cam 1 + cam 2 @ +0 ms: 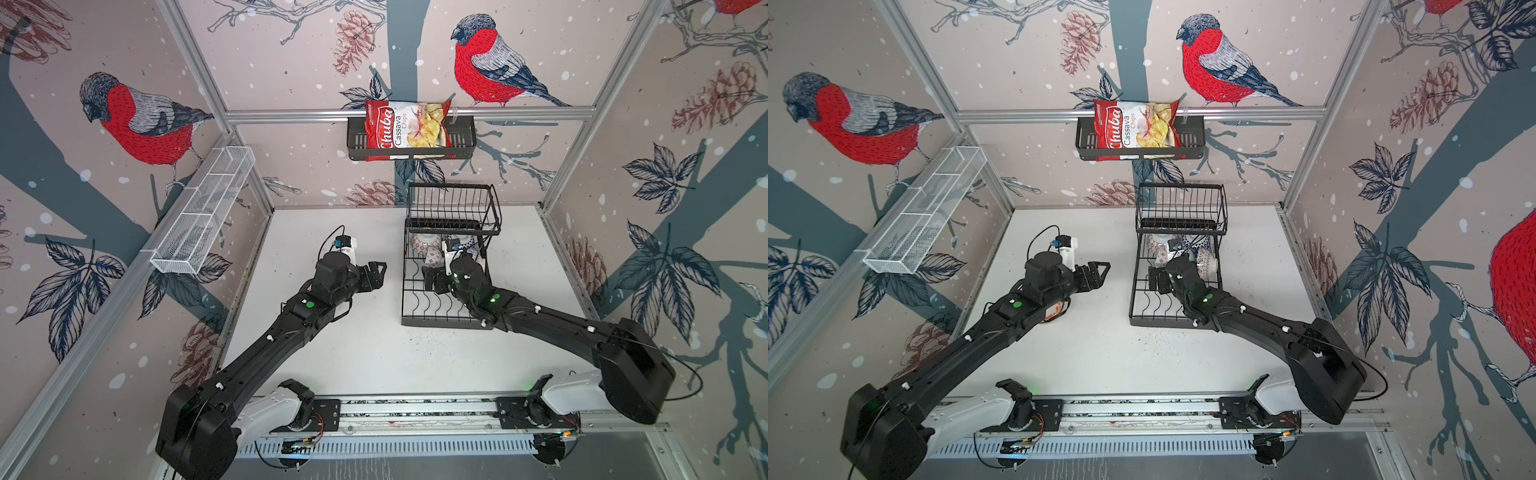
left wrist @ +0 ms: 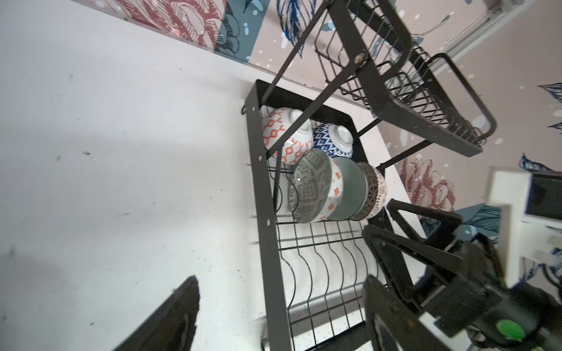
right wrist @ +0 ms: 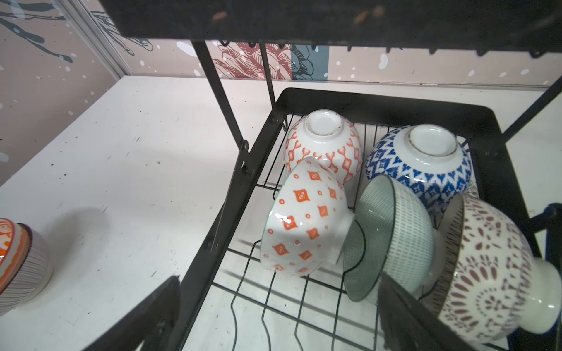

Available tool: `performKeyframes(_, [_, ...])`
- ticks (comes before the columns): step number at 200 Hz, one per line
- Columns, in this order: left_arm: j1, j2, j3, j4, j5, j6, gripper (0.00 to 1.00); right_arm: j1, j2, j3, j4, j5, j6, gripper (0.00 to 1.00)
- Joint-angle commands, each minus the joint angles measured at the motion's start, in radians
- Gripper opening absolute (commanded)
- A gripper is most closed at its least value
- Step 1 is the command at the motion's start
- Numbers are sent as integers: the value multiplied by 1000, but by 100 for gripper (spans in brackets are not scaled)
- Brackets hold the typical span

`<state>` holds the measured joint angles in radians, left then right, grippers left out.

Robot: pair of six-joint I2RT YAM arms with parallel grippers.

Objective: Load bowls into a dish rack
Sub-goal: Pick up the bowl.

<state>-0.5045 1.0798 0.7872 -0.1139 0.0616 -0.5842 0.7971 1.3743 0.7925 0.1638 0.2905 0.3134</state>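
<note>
- A long white mesh tray hangs on the left wall. It is fine wire, boxy and split into compartments, and hangs above the counter, a matte white top flecked with dark specks.
- A grey-striped bowl with orange at its rim stands upright on the counter, well apart from the rack. In a top view the left arm hides most of it.
- The left jaws are spread wide with nothing between them, above bare counter just left of the rack.
- A black wall basket hooks onto the back rail and holds a glossy red-and-white chips bag.
- The dish rack is black metal wire with a flat base and wavy dividers. Its raised basket overhangs the far end.
- Five glazed ceramic bowls crowd the far end of the base.
- The orange lattice bowl and the blue triangle bowl sit upside down.
- In front of them, tipped on their sides and leaning together, are the orange diamond bowl, the teal striped bowl and the brown floral bowl.
- The right jaws are wide apart and empty over the wavy dividers, just before the tipped bowls. Whether one finger touches the teal rim cannot be told.
</note>
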Motion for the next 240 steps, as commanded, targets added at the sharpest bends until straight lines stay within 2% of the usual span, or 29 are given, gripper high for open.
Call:
performKeyframes(1, [1, 10, 26, -130, -123, 14, 84, 1, -21, -2, -19, -22, 18, 99])
performKeyframes(41, [3, 32, 48, -238, -228, 4, 84, -7, -80, -15, -47, -60, 52, 99])
performKeyframes(88, [2, 78, 69, -340, -338, 1, 84, -11, -196, -51, -91, -25, 64, 100])
performKeyframes(155, [3, 142, 61, -401, -417, -20, 82, -20, -258, -106, -120, 6, 50, 100])
performKeyframes(203, [5, 187, 95, -566, -562, -93, 73, -24, -259, -129, -101, -4, 49, 100])
performKeyframes(240, [6, 199, 69, -574, -532, -112, 60, -27, -258, -138, -78, -24, 38, 100])
